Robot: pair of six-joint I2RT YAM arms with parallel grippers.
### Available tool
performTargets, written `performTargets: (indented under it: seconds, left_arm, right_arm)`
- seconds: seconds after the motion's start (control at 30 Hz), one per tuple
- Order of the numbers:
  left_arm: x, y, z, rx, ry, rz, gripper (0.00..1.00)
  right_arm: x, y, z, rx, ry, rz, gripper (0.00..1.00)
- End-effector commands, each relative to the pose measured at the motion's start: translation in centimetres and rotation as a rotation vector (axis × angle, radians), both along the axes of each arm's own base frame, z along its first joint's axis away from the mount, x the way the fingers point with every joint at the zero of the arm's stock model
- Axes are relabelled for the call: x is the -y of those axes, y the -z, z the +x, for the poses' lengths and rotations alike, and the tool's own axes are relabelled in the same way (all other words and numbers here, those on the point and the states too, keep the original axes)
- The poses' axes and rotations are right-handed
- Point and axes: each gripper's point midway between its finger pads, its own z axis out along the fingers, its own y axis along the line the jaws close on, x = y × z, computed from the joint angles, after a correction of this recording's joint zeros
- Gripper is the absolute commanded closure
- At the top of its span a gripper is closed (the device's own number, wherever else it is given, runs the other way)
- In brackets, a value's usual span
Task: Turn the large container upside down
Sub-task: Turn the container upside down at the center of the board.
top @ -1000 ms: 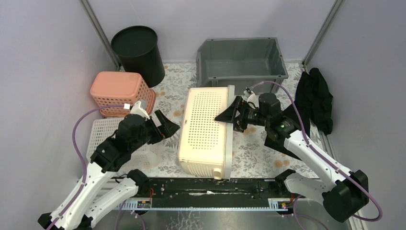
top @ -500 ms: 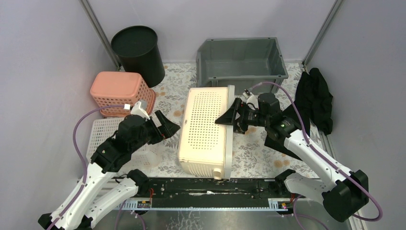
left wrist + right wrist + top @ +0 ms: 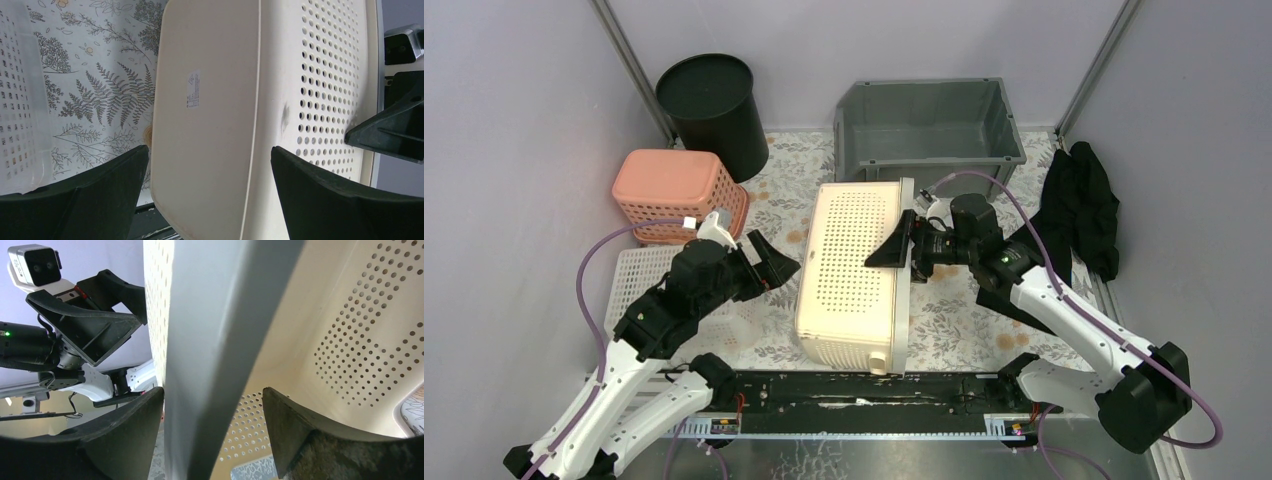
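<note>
The large container, cream and perforated, lies on its side in the middle of the table, its mouth turned right. My right gripper straddles the container's upper side wall at the rim. It is open: one finger sits against the outside of the wall, and the other is inside with a gap. My left gripper is wide open just left of the container's base, not touching it, with nothing between its fingers.
A pink basket and a black bucket stand at the back left. A grey bin is behind the container. A black cloth lies at the right. A white perforated tray lies under the left arm.
My right gripper has slid left, further over the container's rim, and its jaws have narrowed a little. The left arm and the container have not moved.
</note>
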Motion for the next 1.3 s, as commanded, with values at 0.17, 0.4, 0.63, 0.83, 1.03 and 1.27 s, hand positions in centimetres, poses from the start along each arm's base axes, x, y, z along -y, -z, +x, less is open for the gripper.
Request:
performTargets:
  seconds: [0.17, 0.4, 0.63, 0.83, 1.03, 1.27]
  left_arm:
    - [0.3, -0.6, 0.4, 0.031, 0.000, -0.033, 0.00]
    - [0.4, -0.8, 0.4, 0.034, 0.001, -0.037, 0.00]
    - [0.4, -0.8, 0.5, 0.033, 0.000, -0.034, 0.00]
    - [0.5, -0.7, 0.6, 0.031, 0.004, -0.032, 0.00]
    - [0.5, -0.9, 0.6, 0.035, 0.004, -0.035, 0.00]
    - [0.5, -1.5, 0.5, 0.045, 0.006, -0.041, 0.00]
  right_arm:
    - [-0.8, -2.4, -0.6, 0.062, -0.054, 0.036, 0.27]
    - [-0.7, -2.4, -0.8, 0.062, -0.062, 0.038, 0.43]
    - [-0.8, -2.5, -0.8, 0.062, -0.066, 0.044, 0.58]
    - [-1.0, -2.5, -0.8, 0.058, -0.074, 0.050, 0.72]
    - [-1.6, -3.1, -0.9, 0.057, -0.098, 0.093, 0.93]
    - [-2.5, -5.2, -1.0, 0.056, -0.119, 0.183, 1.00]
